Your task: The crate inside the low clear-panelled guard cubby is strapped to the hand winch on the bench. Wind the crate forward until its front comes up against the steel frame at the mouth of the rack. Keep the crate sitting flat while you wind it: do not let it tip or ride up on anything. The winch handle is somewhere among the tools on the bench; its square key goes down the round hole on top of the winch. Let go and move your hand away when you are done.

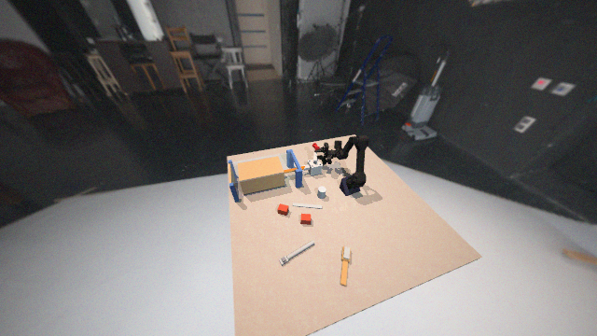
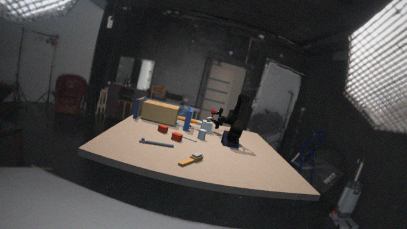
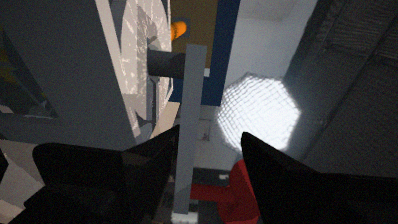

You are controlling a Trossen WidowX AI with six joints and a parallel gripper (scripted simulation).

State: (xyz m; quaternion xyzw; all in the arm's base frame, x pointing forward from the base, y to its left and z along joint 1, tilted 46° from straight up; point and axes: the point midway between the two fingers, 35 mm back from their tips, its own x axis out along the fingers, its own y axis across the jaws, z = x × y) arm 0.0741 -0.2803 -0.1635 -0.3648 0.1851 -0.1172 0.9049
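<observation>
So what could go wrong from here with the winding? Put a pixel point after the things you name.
The fingers stand apart around the crank's grey bar, with a visible gap on the red knob's (image 1: 315, 147) (image 2: 213, 111) (image 3: 239, 197) side, so the handle might slip. The crate (image 1: 261, 168) (image 2: 159, 112) could tip or ride up as the orange strap (image 1: 294, 170) (image 2: 187, 119) pulls it.
</observation>
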